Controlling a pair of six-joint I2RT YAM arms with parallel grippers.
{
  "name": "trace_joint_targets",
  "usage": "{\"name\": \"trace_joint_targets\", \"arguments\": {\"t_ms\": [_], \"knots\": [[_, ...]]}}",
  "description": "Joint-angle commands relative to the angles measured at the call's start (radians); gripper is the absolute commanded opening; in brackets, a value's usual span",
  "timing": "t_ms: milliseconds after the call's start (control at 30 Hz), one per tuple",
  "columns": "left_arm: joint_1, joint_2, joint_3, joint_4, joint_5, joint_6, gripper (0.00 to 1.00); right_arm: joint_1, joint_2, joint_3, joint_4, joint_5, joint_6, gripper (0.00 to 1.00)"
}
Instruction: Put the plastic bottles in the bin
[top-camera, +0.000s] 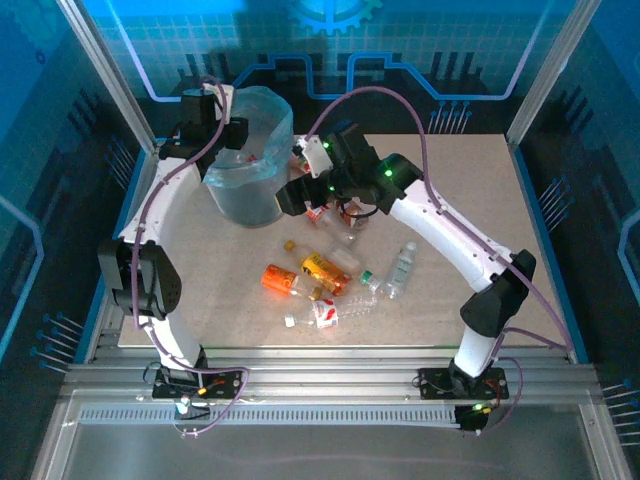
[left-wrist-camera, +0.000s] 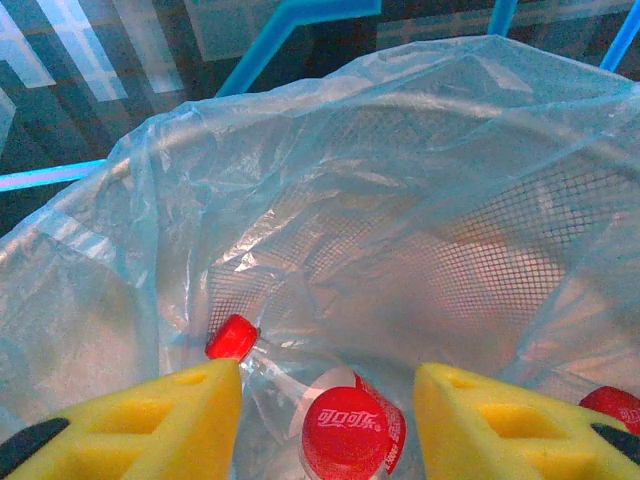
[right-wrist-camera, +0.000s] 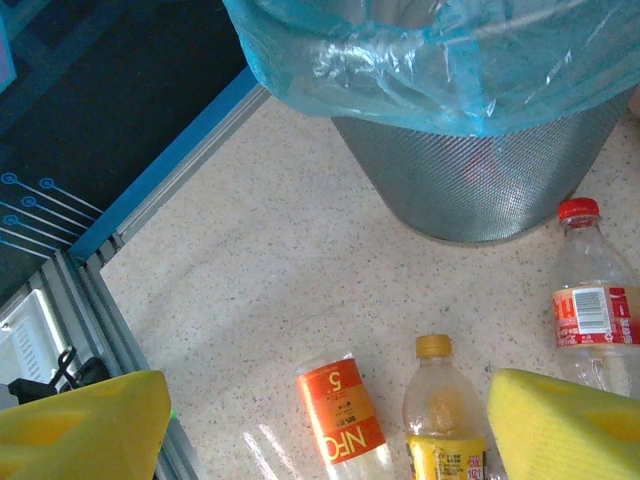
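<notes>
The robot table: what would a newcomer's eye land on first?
The big grey bin, lined in light blue, stands at the far left of the table, with the left gripper hanging open above it. Loose plastic bottles lie scattered mid-table, and the right gripper hovers open over them beside the bin.

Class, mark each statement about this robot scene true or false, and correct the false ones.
1. The left gripper hangs over the bin. True.
2. The bin is empty. False: bottles with red caps lie in it.
3. The right gripper is open. True.
4. The bin's bag is black. False: the bag is light blue.
5. Every bottle is in the bin. False: several lie on the table.
</notes>
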Motion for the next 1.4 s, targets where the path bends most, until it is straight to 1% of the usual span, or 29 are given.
{"name": "trace_joint_targets", "arguments": {"t_ms": [0, 167, 233, 333, 533, 567, 633, 667, 733, 867, 1000, 1167, 1300, 1367], "knots": [[0.008, -0.074, 0.058, -0.02, 0.022, -0.022, 0.5, 0.019, 0.011, 0.049, -0.043, -0.01, 0.011, 0.84], [0.004, -0.18, 0.099, -0.092, 0.015, -0.078, 0.51, 0.021, -0.031, 0.04, -0.043, 0.001, 0.0, 0.84], [-0.002, -0.244, 0.075, -0.109, 0.011, -0.115, 0.5, 0.02, -0.056, 0.028, -0.039, 0.012, -0.011, 0.84], [-0.037, -0.357, 0.004, -0.127, 0.007, -0.128, 0.51, 0.018, -0.092, 0.004, -0.039, 0.033, -0.03, 0.84], [-0.157, -0.599, -0.199, -0.171, 0.005, -0.119, 0.52, 0.015, -0.178, -0.075, -0.054, 0.083, -0.057, 0.83], [-0.182, -0.641, -0.24, -0.185, 0.022, -0.106, 0.53, 0.016, -0.2, -0.105, -0.05, 0.1, -0.057, 0.83], [-0.217, -0.721, -0.319, -0.235, 0.086, -0.055, 0.57, 0.014, -0.244, -0.173, -0.04, 0.13, -0.057, 0.83], [-0.23, -0.762, -0.367, -0.266, 0.125, -0.024, 0.58, 0.011, -0.268, -0.209, -0.035, 0.142, -0.054, 0.83], [-0.242, -0.842, -0.466, -0.293, 0.155, -0.011, 0.58, 0.011, -0.324, -0.285, -0.015, 0.158, -0.05, 0.84], [-0.244, -0.974, -0.646, -0.306, 0.197, -0.072, 0.58, 0.006, -0.426, -0.465, 0.038, 0.201, -0.059, 0.85], [-0.247, -1.031, -0.759, -0.29, 0.223, -0.148, 0.57, 0.008, -0.493, -0.601, 0.066, 0.21, -0.113, 0.85], [-0.248, -1.016, -0.846, -0.254, 0.237, -0.249, 0.57, 0.016, -0.548, -0.714, 0.095, 0.194, -0.139, 0.85], [-0.248, -0.981, -0.898, -0.217, 0.247, -0.273, 0.57, 0.063, -0.578, -0.795, 0.144, 0.19, -0.17, 0.84], [-0.248, -0.965, -0.925, -0.193, 0.236, -0.277, 0.57, 0.103, -0.586, -0.84, 0.178, 0.21, -0.199, 0.84]]}}
